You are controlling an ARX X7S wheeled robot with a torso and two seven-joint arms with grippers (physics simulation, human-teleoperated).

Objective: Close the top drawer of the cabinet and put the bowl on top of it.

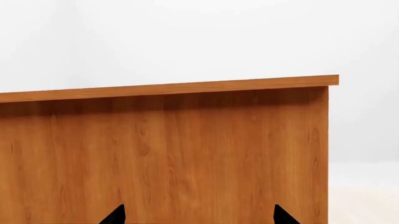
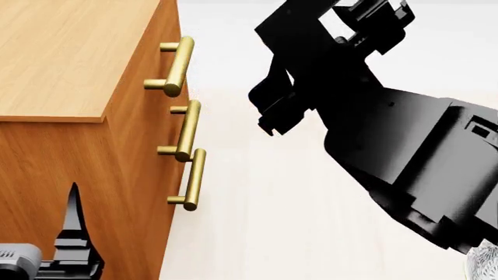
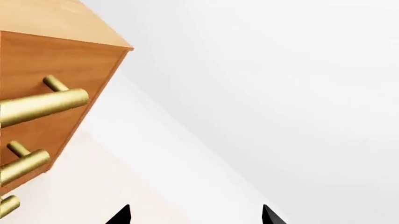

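We find the top drawer (image 2: 172, 46) flush with the front of the cabinet (image 2: 70, 64), at the head view's left. Its brass bar handle (image 2: 177, 65) runs level across the front, in line with the two handles below. The bowl appears in part at the head view's bottom right corner. The left wrist and head views show the cabinet's plain side panel. The left hand (image 1: 198, 215) and right hand (image 3: 195, 215) both stand spread, holding nothing.
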